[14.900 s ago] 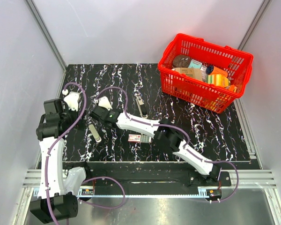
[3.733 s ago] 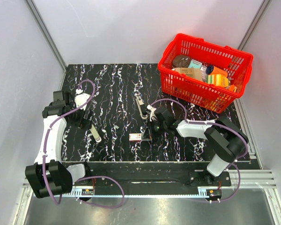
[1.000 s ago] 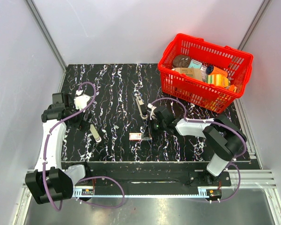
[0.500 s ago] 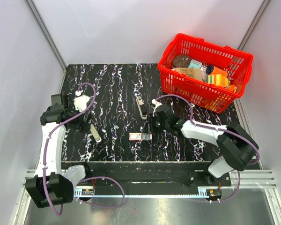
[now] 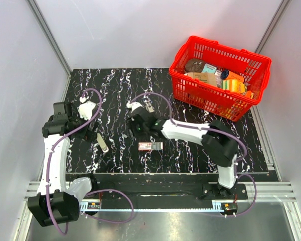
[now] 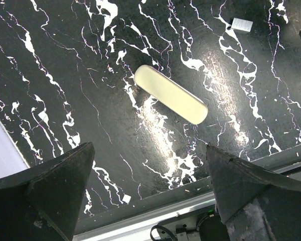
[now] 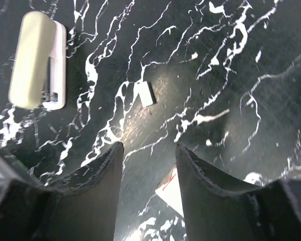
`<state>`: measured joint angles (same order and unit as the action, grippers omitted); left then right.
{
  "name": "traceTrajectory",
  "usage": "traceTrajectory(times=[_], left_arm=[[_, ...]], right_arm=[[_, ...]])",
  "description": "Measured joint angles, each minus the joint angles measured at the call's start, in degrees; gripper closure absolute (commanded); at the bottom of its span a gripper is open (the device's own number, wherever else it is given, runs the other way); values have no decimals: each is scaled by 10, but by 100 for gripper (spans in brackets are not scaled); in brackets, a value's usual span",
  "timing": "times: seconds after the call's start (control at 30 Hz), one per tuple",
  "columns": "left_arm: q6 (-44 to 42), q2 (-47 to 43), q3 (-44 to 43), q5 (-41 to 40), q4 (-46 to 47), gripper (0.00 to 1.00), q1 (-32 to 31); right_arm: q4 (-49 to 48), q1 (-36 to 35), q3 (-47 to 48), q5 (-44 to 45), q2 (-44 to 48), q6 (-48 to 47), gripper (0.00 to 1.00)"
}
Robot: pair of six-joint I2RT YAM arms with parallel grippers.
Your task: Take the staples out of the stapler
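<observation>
The black and silver stapler (image 5: pixel 149 107) lies at the table's middle; only its far end shows beside my right wrist, the rest is under that arm. A cream stapler lies flat at the left. It shows ahead of the fingers in the left wrist view (image 6: pixel 170 94) and at top left in the right wrist view (image 7: pixel 37 60). My left gripper (image 5: pixel 90 133) (image 6: pixel 148 148) is open and empty well above the table, near the cream stapler. My right gripper (image 5: pixel 139 129) (image 7: pixel 148 150) is open and empty, pointing left, between the two staplers.
A red-and-white small box (image 5: pixel 150 146) (image 7: pixel 173 193) lies just below the right gripper. The staples, a tiny pale piece (image 7: pixel 144 93) (image 6: pixel 242 24), lie between box and cream stapler. The red basket (image 5: pixel 188 95), full of groceries, stands at the back right. The table's front rail (image 6: pixel 190 201) is close under the left gripper.
My right arm has swung left, from above the box across the black and silver stapler, and now covers most of it. The left arm has hardly moved. The cream stapler and the box lie where they were.
</observation>
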<state>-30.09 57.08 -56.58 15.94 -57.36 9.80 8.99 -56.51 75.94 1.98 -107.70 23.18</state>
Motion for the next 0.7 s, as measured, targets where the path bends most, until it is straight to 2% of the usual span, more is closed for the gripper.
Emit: traceTrajectory(times=[0.3,0.7], left_arm=[[2,1,0,1,0,1,0],[6,9,0,2,1,1,3]], right_arm=[[21,-17,94,31,-128,-74,44],[31,-31,165,71,-194,-130,47]])
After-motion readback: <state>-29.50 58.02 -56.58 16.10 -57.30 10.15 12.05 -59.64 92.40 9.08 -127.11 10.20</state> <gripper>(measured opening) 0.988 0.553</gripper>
